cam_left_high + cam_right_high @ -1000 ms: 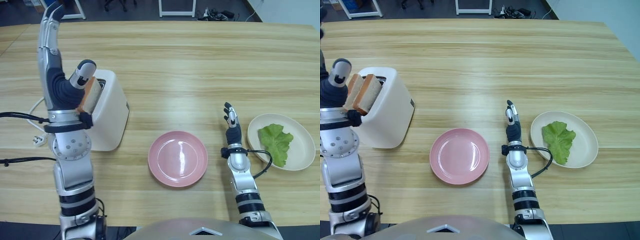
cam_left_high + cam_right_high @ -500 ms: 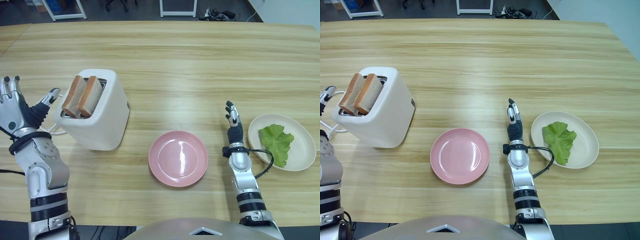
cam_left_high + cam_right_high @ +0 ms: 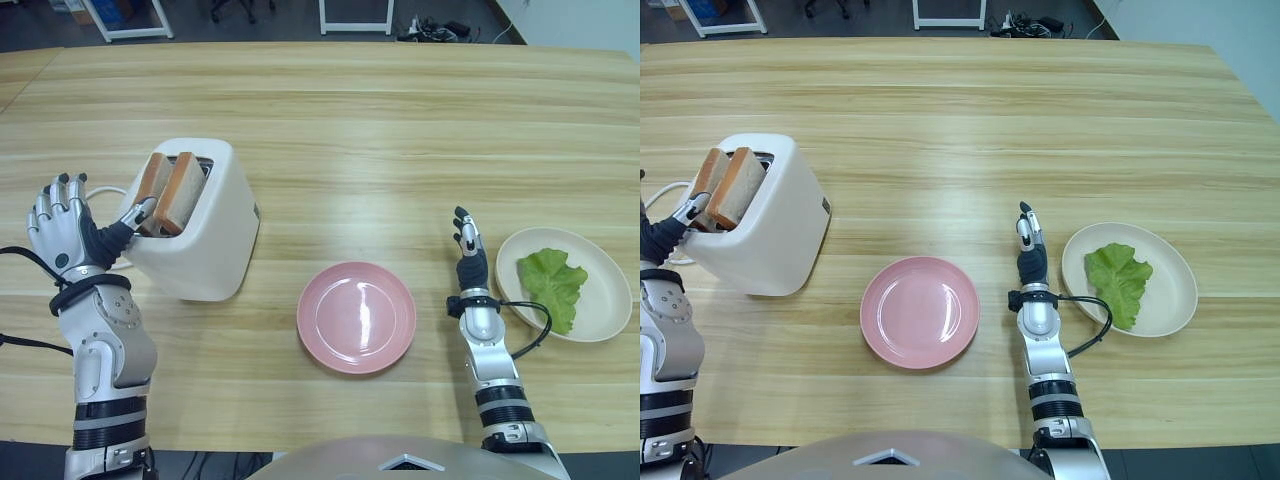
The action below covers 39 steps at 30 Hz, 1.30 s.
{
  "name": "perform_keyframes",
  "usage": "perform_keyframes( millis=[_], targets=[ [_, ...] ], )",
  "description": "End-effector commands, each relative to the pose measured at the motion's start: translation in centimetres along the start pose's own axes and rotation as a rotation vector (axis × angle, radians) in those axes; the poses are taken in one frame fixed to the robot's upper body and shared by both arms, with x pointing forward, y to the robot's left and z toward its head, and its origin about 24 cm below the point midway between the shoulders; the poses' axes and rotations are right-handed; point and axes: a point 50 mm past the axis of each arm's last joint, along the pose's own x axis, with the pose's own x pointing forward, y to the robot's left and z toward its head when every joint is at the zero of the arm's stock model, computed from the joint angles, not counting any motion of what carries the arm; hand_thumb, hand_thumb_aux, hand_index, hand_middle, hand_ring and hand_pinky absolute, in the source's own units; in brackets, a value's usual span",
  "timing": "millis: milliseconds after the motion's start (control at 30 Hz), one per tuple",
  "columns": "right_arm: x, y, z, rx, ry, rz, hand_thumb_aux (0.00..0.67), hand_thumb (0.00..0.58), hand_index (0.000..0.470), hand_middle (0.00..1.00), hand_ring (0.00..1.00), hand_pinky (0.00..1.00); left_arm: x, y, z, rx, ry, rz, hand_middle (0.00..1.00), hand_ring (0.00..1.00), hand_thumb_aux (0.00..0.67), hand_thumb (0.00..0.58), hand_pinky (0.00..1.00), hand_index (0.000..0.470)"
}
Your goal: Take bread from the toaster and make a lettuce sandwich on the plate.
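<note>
A white toaster (image 3: 205, 232) stands at the left of the wooden table with two slices of bread (image 3: 168, 192) sticking up from its slots. My left hand (image 3: 70, 226) is open just left of the toaster, its thumb close to the nearer slice. An empty pink plate (image 3: 356, 316) lies in the middle near the front. A lettuce leaf (image 3: 552, 285) rests on a beige plate (image 3: 600, 322) at the right. My right hand (image 3: 469, 259) stands open and upright between the two plates, holding nothing.
A white power cord (image 3: 92, 196) runs from behind the toaster on the left. Chair and table legs (image 3: 355, 17) and cables (image 3: 440, 28) stand on the floor beyond the table's far edge.
My left hand came down from high in front of the toaster to the toaster's left side, then moved closer to the bread. The right hand stayed in place.
</note>
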Motion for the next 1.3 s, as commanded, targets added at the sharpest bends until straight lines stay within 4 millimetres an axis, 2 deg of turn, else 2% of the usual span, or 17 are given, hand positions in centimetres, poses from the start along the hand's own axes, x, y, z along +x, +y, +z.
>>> perform_keyframes(
  millis=[33, 267, 433, 467, 500, 533, 567, 933, 1000, 1167, 1233, 1300],
  targets=[
    [-0.2, -0.6, -0.4, -0.014, 0.020, -0.012, 0.000, 0.000, 0.000, 0.00, 0.00, 0.00, -1.1, -1.9, -0.3, 0.025, 0.009, -0.095, 0.00, 0.00, 0.000, 0.000, 0.00, 0.000],
    [-0.4, -0.7, -0.6, -0.017, 0.025, -0.016, 0.000, 0.000, 0.000, 0.00, 0.00, 0.00, -1.7, -1.2, 1.5, 0.020, -0.106, -0.037, 0.00, 0.00, 0.000, 0.000, 0.00, 0.000],
    [-0.4, -0.6, -0.6, -0.014, 0.031, -0.015, 0.000, 0.000, 0.000, 0.00, 0.00, 0.00, -1.6, -1.0, 1.8, 0.015, -0.132, 0.002, 0.00, 0.00, 0.008, 0.014, 0.00, 0.006],
    [-0.4, -0.6, -0.7, -0.014, 0.032, -0.015, 0.000, 0.000, 0.000, 0.00, 0.00, 0.00, -1.6, -1.0, 1.8, 0.007, -0.134, 0.011, 0.00, 0.00, 0.360, 0.456, 0.00, 0.253],
    [-0.4, -0.6, -0.7, -0.014, 0.034, -0.015, 0.000, 0.000, 0.000, 0.00, 0.00, 0.00, -1.5, -0.9, 1.9, -0.002, -0.141, 0.020, 0.03, 0.03, 0.520, 0.551, 0.03, 0.365],
    [-0.4, -0.6, -0.7, -0.014, 0.035, -0.015, 0.000, 0.000, 0.000, 0.00, 0.00, 0.00, -1.5, -0.9, 2.0, -0.015, -0.149, 0.029, 0.60, 0.60, 0.670, 0.580, 0.60, 0.470],
    [-0.4, -0.6, -0.8, -0.014, 0.037, -0.015, 0.000, 0.000, 0.000, 0.00, 0.00, 0.00, -1.5, -0.8, 2.2, -0.030, -0.160, 0.041, 1.00, 1.00, 0.670, 0.580, 1.00, 0.470],
    [-0.5, -0.5, -1.2, -0.013, 0.056, -0.013, 0.000, 0.000, 0.000, 0.00, 0.00, 0.00, -1.5, 1.1, 3.6, -0.086, -0.285, 0.249, 1.00, 1.00, 0.670, 0.580, 1.00, 0.470],
    [-0.5, -0.5, -1.2, -0.013, 0.058, -0.013, 0.000, 0.000, 0.000, 0.00, 0.00, 0.00, -1.5, 2.4, 4.1, -0.119, -0.314, 0.362, 1.00, 1.00, 0.670, 0.580, 1.00, 0.470],
    [-0.4, -0.4, -1.3, -0.011, 0.062, -0.008, 0.000, 0.000, 0.000, 0.00, 0.00, 0.00, -3.1, 8.1, 5.0, -0.233, -0.440, 0.852, 1.00, 1.00, 0.670, 0.580, 1.00, 0.470],
    [-0.5, -0.4, -1.3, -0.010, 0.064, -0.009, 0.000, 0.000, 0.000, 0.00, 0.00, 0.00, -4.1, 9.6, 5.8, -0.374, -0.533, 0.917, 1.00, 1.00, 0.670, 0.580, 1.00, 0.470],
    [-0.5, -0.4, -1.3, -0.010, 0.065, -0.009, 0.000, 0.000, 0.000, 0.00, 0.00, 0.00, -4.7, 10.0, 6.6, -0.556, -0.614, 0.880, 1.00, 1.00, 0.670, 0.580, 1.00, 0.470]
  ],
)
